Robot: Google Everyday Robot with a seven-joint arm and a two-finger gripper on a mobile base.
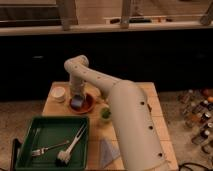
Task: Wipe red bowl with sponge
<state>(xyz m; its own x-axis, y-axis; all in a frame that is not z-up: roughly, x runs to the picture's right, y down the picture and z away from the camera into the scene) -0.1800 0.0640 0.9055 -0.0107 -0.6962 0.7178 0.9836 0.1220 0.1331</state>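
The red bowl [86, 105] is a shallow red-orange dish on the wooden table, at its back left. The sponge [76, 103] is a small blue-grey block lying on the bowl's left part. My gripper [76, 98] points down over the bowl, right on the sponge. The white arm reaches from the lower right across the table.
A small white cup [58, 94] stands left of the bowl. A green tray [30, 127] at the front left holds a fork [47, 148] and a brush [70, 146]. A grey-blue triangular cloth [108, 151] lies at the front. A green object [105, 113] sits right of the bowl. Bottles [197, 112] stand at the far right.
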